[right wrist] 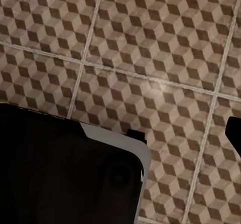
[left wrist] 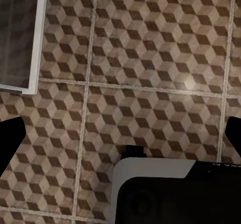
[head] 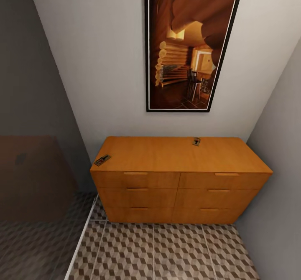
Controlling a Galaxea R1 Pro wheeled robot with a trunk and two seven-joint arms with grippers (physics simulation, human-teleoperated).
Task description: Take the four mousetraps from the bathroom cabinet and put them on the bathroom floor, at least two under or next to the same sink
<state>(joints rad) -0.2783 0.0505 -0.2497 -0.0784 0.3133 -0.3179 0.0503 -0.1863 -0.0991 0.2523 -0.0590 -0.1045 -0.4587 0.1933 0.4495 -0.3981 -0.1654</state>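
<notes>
The orange-brown cabinet [head: 179, 188] stands against the far wall in the head view, all its drawers closed. Two mousetraps lie on its top: one [head: 102, 160] at the front left corner, one [head: 196, 141] near the back, right of centre. The cube-patterned bathroom floor [head: 167, 250] runs in front of it. My left gripper [left wrist: 120, 136] hangs open above the floor [left wrist: 150, 58], with a dark fingertip at each side edge of the left wrist view. My right gripper [right wrist: 120, 133] is also open over the floor tiles [right wrist: 150, 43], and one fingertip [right wrist: 234, 132] shows. The sink is out of view.
A glass shower screen [head: 33, 179] with darker tiles behind it and a white sill [head: 81, 240] borders the left. A grey wall [head: 280, 188] closes the right side. A framed picture [head: 190, 48] hangs above the cabinet. My own black and white base [left wrist: 175, 194] [right wrist: 60, 169] shows under both wrists.
</notes>
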